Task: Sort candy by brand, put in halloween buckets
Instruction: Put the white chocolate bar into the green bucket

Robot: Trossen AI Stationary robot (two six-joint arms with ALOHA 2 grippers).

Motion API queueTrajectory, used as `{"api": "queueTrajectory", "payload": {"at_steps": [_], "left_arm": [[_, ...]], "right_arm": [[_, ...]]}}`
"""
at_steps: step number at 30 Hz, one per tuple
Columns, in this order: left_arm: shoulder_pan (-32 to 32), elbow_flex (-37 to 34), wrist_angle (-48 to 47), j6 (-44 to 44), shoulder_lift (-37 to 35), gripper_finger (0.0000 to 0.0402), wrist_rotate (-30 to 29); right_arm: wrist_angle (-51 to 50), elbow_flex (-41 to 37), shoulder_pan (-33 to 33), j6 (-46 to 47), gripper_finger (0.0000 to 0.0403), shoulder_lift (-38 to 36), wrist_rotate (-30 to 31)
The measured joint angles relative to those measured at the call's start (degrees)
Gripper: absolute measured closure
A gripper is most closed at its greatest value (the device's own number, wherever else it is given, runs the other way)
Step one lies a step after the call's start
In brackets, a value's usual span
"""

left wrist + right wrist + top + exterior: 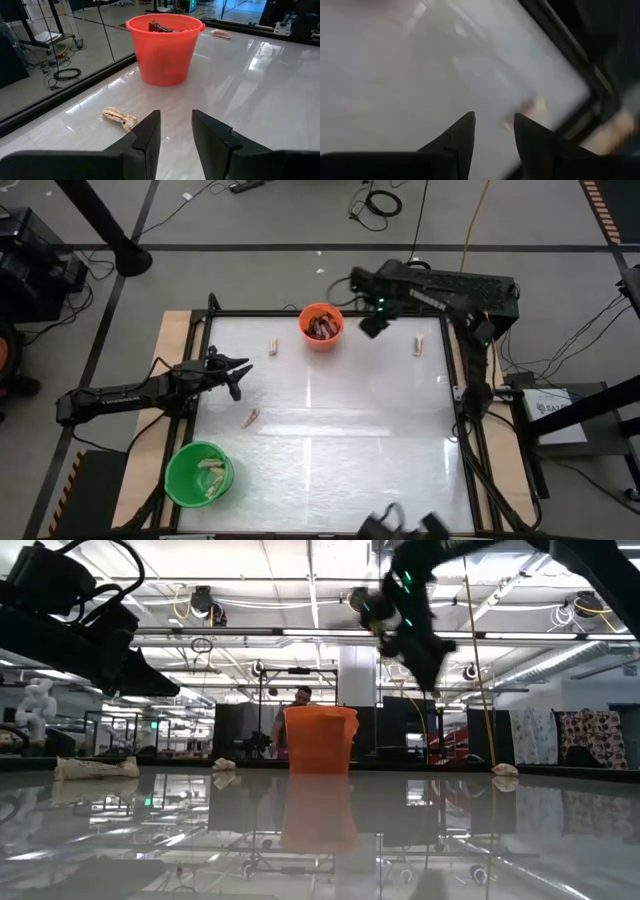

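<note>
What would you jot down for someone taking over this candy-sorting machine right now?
Left pincer: open, empty, raised over the table's left side.
Right pincer: open, empty, raised just right of the orange bucket.
Done: dark bars sit in the orange bucket; pale pieces lie in the green bucket at the near left corner.
Left: three pale candies loose on the table, one left of the orange bucket, one near the left arm, one by the far right edge.
</note>
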Motion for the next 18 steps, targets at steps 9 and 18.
{"api": "queueTrajectory", "payload": {"at_steps": [9, 18], "left_arm": [[0.01, 0.0, 0.04, 0.0, -0.03, 0.0283, 0.0], [0.01, 0.0, 0.04, 0.0, -0.03, 0.0283, 0.0]], "right_arm": [[18.52, -28.53, -16.74, -0.34, 0.0273, -8.53, 1.69], [39.72, -47.29, -23.38, -3.31, 0.0273, -17.0, -4.87]]}}
